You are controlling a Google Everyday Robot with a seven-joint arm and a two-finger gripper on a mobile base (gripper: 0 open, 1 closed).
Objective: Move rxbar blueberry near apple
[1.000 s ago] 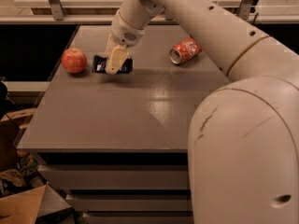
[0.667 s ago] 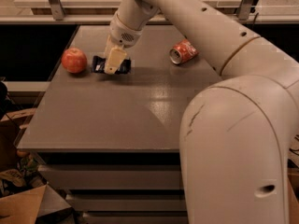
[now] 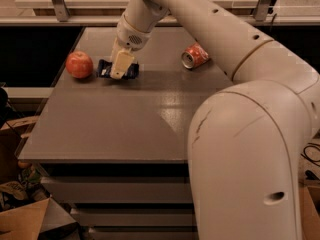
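The rxbar blueberry (image 3: pixel 104 69) is a dark navy wrapper lying on the grey table (image 3: pixel 125 129) at the back left. My gripper (image 3: pixel 120 67) is down over its middle, so only the two ends of the bar show on either side. The apple (image 3: pixel 79 64) is red-orange and sits just left of the bar, a small gap away from its left end. My arm reaches in from the upper right.
A crushed orange-red soda can (image 3: pixel 194 56) lies on its side at the back right of the table. My arm's large white lower link (image 3: pixel 250 159) fills the right foreground. Cardboard boxes (image 3: pixel 20 219) and clutter sit on the floor at the left.
The gripper and the bar stay in almost the same spot beside the apple. My arm's large lower link has swung a little to the left in the foreground.
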